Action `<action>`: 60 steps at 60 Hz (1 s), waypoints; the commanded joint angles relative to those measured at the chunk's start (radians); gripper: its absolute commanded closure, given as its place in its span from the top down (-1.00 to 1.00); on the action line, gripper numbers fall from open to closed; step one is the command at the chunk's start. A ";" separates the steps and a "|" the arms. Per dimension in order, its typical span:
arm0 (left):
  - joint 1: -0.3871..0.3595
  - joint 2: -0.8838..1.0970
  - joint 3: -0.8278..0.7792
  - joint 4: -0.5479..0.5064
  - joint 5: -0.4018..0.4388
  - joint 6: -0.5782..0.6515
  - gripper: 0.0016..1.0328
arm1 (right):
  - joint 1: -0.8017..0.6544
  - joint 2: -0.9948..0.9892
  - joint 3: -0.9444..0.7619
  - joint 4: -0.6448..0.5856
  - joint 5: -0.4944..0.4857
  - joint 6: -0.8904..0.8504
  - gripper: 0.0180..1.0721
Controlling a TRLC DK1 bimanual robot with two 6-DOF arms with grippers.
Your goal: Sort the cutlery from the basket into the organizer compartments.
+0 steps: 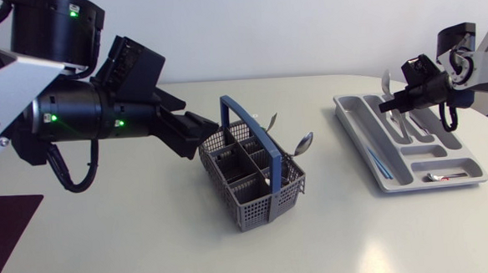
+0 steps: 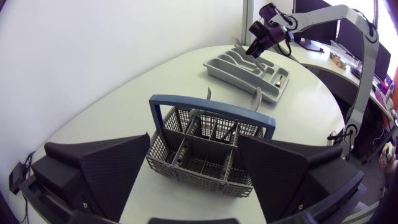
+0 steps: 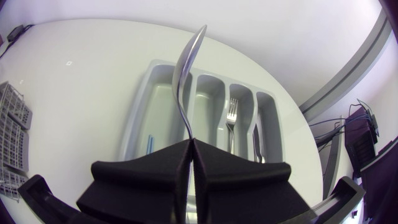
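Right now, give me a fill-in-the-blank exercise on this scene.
The right gripper is shut on a ____. The handle of the cutlery basket is ____. The left gripper near it is ____. Tines mark the ____ lying in the organizer.
Missing: spoon; blue; open; fork.

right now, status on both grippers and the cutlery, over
left gripper open at basket. right gripper shut on spoon, over organizer. more cutlery in basket. nothing blocking the drop.

The spoon's [image 3: 184, 74] handle end is hidden between the right end effector's [image 3: 191, 144] fingers, which also cover the organizer's [image 3: 138, 118] near end. Only a corner of the basket [image 3: 13, 130] shows
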 commanded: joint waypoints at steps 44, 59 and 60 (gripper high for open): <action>-0.010 -0.017 -0.070 0.011 -0.010 0.029 0.89 | 0.049 0.469 0.479 -0.155 0.212 0.177 -0.89; -0.011 -0.028 -0.073 0.004 -0.011 0.028 0.90 | 0.038 0.507 0.518 -0.195 0.211 0.181 -0.81; -0.011 -0.030 -0.073 0.004 -0.011 0.028 0.90 | 0.038 0.505 0.516 -0.198 0.211 0.183 -0.75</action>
